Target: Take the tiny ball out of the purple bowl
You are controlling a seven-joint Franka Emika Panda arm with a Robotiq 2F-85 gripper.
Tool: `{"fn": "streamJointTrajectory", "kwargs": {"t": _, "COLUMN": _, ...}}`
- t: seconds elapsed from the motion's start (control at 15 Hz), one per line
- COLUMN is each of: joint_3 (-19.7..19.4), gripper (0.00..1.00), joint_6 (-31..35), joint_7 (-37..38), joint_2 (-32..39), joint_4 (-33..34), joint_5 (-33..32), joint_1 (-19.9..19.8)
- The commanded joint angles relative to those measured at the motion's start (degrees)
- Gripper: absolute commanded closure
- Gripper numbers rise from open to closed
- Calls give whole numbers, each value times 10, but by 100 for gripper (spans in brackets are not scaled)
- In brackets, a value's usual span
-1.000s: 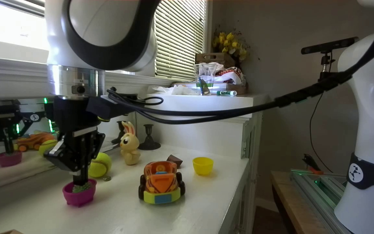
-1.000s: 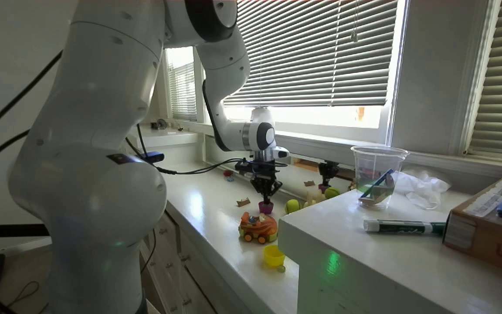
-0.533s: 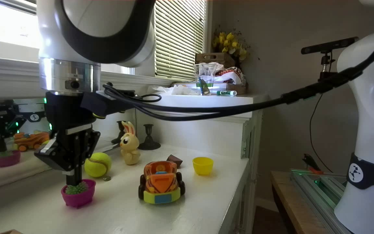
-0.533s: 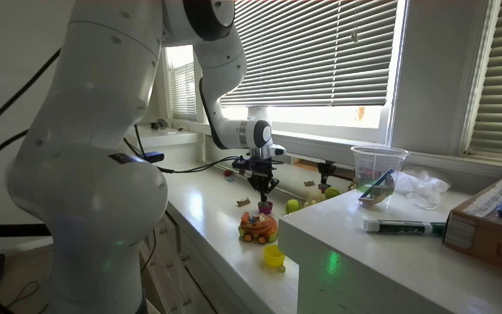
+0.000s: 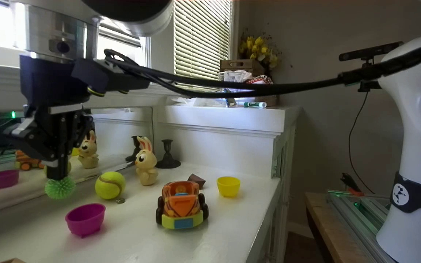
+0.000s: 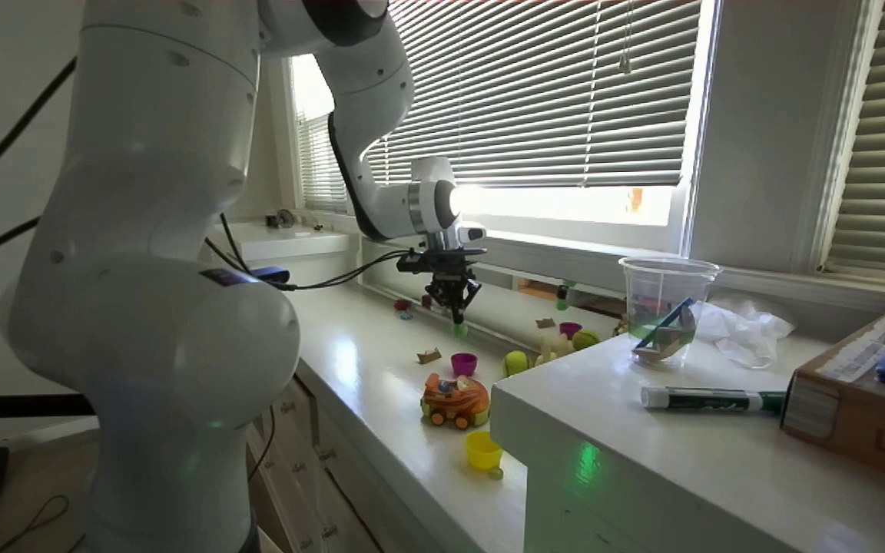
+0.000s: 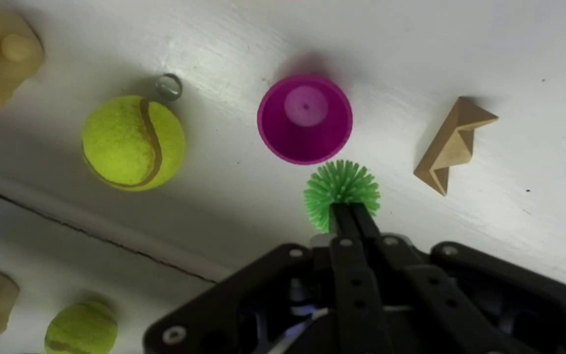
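Note:
The tiny ball is a green spiky ball (image 5: 60,189), also in the wrist view (image 7: 334,183) and in an exterior view (image 6: 460,331). My gripper (image 5: 57,177) is shut on its spikes, fingertips almost together, and the ball hangs below them, well above the white surface. In the wrist view the fingertips (image 7: 351,207) cover part of the ball. The magenta-purple bowl (image 5: 85,220) stands upright on the surface, apart from the ball; it also shows in an exterior view (image 6: 463,365). In the wrist view the bowl (image 7: 304,142) is empty, just above the ball in the picture.
A tennis ball (image 5: 110,185), small glassy marble (image 7: 169,87), bunny toy (image 5: 146,166), orange toy car (image 5: 180,208) and yellow bowl (image 5: 228,187) stand around. A brown angular piece (image 7: 452,147) lies beside the bowl. A mirror (image 5: 112,135) stands behind.
My gripper has risen, moving left in both exterior views, lifting the green spiky ball out of the purple bowl. The bowl has shifted slightly and stays on the surface.

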Motion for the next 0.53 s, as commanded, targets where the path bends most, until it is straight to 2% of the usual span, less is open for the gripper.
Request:
{"fn": "streamJointTrajectory", "kwargs": {"t": 0.0, "joint_3": 5, "gripper": 99, "joint_6": 23, "joint_7": 0, "joint_2": 7, "joint_4": 21, "joint_5": -30, "joint_1": 2}}
{"fn": "streamJointTrajectory", "kwargs": {"t": 0.47, "joint_3": 1, "gripper": 99, "joint_6": 103, "joint_7": -44, "joint_2": 67, "joint_4": 50, "joint_5": -34, "joint_1": -1}}
